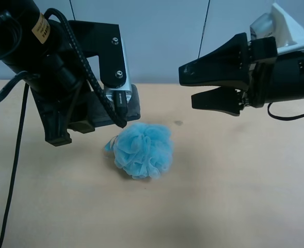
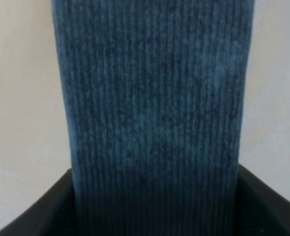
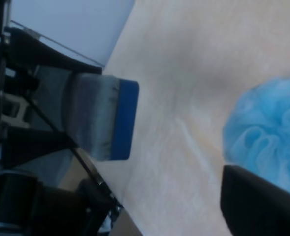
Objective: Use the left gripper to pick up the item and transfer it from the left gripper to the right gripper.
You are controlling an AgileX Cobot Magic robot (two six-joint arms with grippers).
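Observation:
The item (image 1: 133, 105) is a flat dark grey block, held off the table by my left gripper (image 1: 106, 111), the bulky black arm with a yellow label at the exterior high view's left. In the left wrist view the item (image 2: 152, 98) shows as ribbed dark blue-grey cloth running up from between the black jaws. My right gripper (image 1: 191, 85), with the white housing, is open and empty at the view's right, apart from the item and level with it. The right wrist view shows the item (image 3: 103, 118) side on, with a blue edge, and one of the right gripper's own fingers (image 3: 258, 206).
A fluffy light-blue bath puff (image 1: 143, 150) lies on the tan table (image 1: 234, 196), just below and beside the held item; it also shows in the right wrist view (image 3: 268, 135). A black cable (image 1: 13, 170) hangs down at the left. A pale wall stands behind.

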